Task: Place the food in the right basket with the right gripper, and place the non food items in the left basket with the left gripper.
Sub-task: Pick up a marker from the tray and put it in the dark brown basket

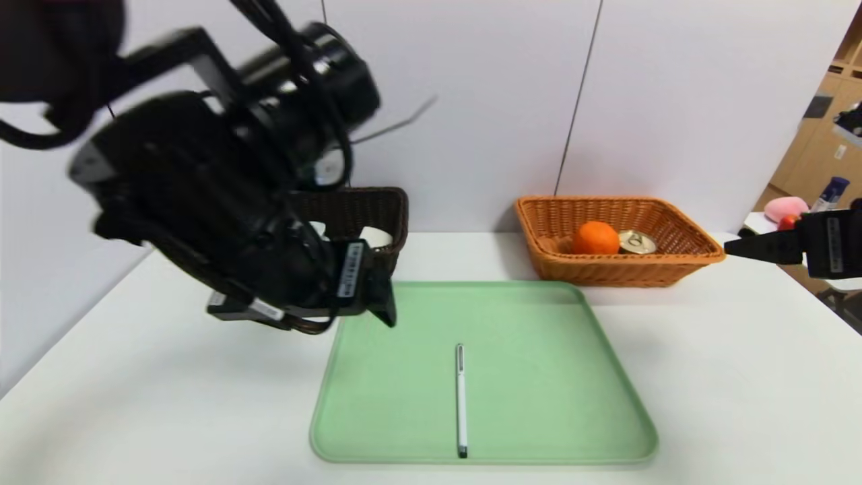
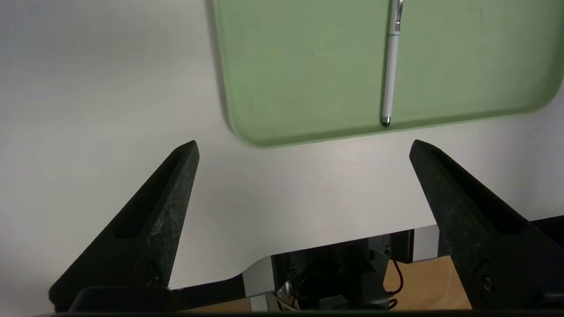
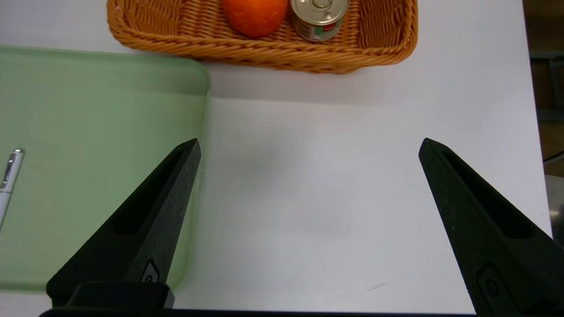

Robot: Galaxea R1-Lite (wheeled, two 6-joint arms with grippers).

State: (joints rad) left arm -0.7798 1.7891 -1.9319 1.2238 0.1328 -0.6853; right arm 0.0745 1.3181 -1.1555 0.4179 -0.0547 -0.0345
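We see the left tool (image 2: 304, 147) spread wide, above the bench (image 2: 101, 88); the pen (image 2: 390, 66) lies ahead of it on the tray (image 2: 308, 66). The right tool (image 3: 308, 145) is also spread, the right basket (image 3: 374, 48) with orange (image 3: 254, 15) and can (image 3: 320, 17) ahead.

You have one pen (image 1: 460, 397), one green tray (image 1: 606, 377), two baskets — dark (image 1: 377, 205), orange (image 1: 673, 263) — holding one orange (image 1: 595, 238) and one can (image 1: 636, 242).
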